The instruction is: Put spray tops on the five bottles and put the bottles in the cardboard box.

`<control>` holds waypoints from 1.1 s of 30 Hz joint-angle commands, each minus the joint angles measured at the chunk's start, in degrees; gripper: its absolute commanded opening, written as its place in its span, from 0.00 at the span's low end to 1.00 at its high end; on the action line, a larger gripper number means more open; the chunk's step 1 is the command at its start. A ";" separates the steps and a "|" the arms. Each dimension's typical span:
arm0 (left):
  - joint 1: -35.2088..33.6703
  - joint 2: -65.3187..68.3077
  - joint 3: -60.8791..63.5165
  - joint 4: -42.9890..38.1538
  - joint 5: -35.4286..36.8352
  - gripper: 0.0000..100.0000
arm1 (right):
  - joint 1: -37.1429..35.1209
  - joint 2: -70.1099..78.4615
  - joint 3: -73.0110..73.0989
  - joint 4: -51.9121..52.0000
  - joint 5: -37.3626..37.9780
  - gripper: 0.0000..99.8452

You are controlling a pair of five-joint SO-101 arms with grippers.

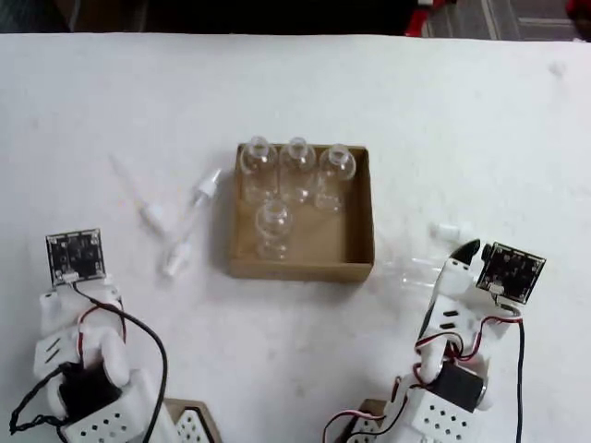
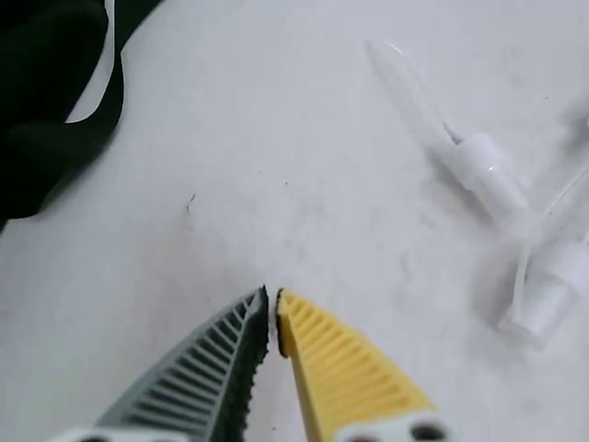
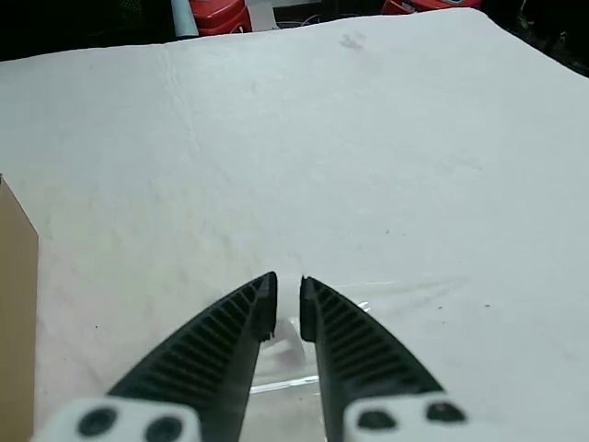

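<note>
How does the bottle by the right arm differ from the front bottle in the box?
The bottle by the right arm lies on its side on the table; the front bottle stands upright. The first is outside the cardboard box, the second inside it. Both are clear.

High view: fixed overhead, facing down on the table [image 1: 462, 111]; arm bases at the near edge, cardboard box [image 1: 300, 269] central.
Left wrist view: close above the table, looking steeply down past the left gripper [image 2: 272, 308].
Right wrist view: low, looking past the right gripper [image 3: 287, 295] toward the far table edge.
Shared: loose spray tops [image 1: 159, 218] appear in high and left wrist views; a wall of the cardboard box appears in high and right wrist views.
</note>
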 commanded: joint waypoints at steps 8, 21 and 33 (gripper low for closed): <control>-3.82 -0.75 -2.11 -1.49 0.53 0.02 | -0.84 -0.31 0.44 0.48 0.88 0.03; -3.65 -0.75 -1.93 -1.93 0.44 0.02 | -0.84 -0.31 0.44 0.48 0.88 0.03; -3.82 -0.75 -1.67 -3.52 0.35 0.02 | -0.84 -0.22 0.44 0.48 0.97 0.03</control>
